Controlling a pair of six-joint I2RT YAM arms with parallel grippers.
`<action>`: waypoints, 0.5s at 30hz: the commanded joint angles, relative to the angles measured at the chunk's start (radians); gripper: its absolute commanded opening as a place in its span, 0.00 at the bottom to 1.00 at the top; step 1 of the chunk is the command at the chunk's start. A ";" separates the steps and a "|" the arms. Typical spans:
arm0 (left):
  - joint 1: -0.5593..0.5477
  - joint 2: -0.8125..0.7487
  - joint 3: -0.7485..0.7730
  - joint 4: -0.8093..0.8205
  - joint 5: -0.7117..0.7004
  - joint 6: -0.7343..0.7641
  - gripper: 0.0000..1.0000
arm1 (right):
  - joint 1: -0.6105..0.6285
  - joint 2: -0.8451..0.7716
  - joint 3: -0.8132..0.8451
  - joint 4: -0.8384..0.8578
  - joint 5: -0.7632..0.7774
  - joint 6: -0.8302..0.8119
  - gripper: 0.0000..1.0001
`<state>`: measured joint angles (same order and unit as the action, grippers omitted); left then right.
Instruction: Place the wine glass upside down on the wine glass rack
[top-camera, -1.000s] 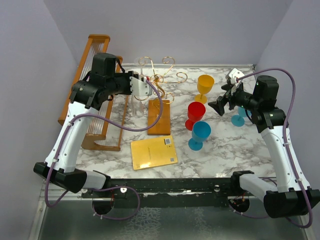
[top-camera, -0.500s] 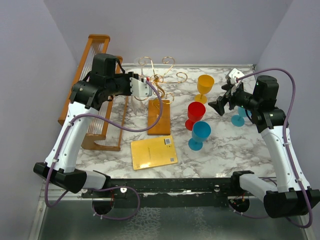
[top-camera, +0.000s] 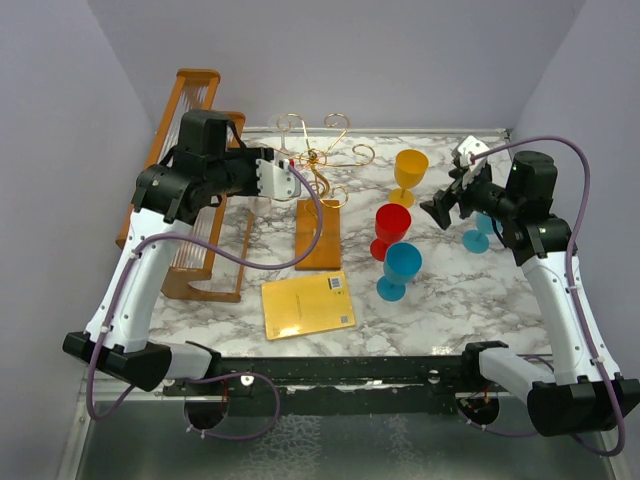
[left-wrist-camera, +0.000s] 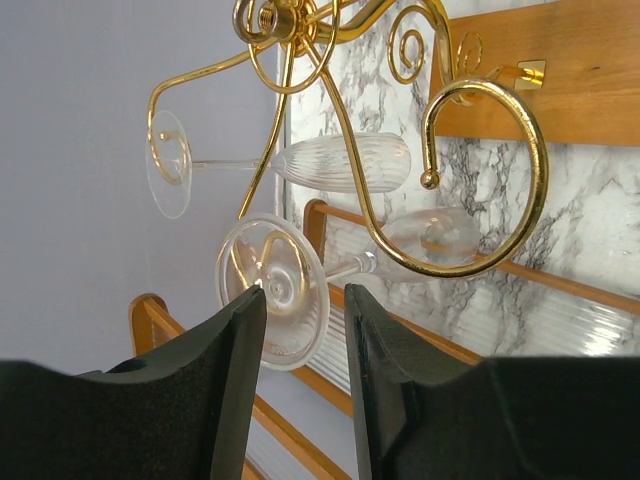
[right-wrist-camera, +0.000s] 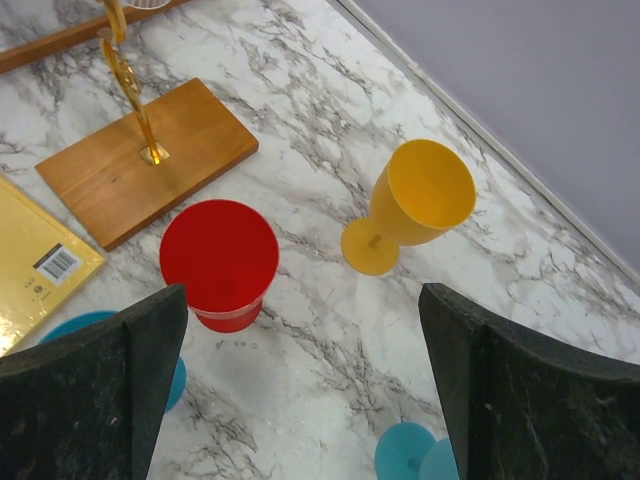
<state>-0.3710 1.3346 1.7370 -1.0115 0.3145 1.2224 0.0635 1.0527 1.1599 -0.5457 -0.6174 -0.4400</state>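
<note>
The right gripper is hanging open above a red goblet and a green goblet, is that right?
Not quite. Beside the red goblet stands a yellow goblet, not a green one; the right wrist view shows it. The right gripper does hang open above them.

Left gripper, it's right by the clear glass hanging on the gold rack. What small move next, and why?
Probably back the left gripper straight away from the wine glass rack. In the wrist view the nearer wine glass hangs upside down, stem through a gold spiral arm, and the jaws stand parted with its foot just beyond them, so it looks released.
</note>
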 joint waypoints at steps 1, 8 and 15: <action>-0.005 -0.039 0.047 -0.020 0.063 -0.041 0.41 | -0.002 -0.008 0.007 -0.010 0.111 0.001 0.98; -0.005 -0.064 0.064 0.025 0.077 -0.174 0.49 | -0.002 0.008 0.042 -0.065 0.302 0.032 0.98; -0.005 -0.084 0.047 0.151 0.014 -0.377 0.63 | -0.003 0.025 0.063 -0.114 0.532 0.073 0.98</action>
<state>-0.3710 1.2736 1.7737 -0.9630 0.3504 1.0039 0.0635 1.0740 1.1919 -0.6205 -0.2863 -0.4065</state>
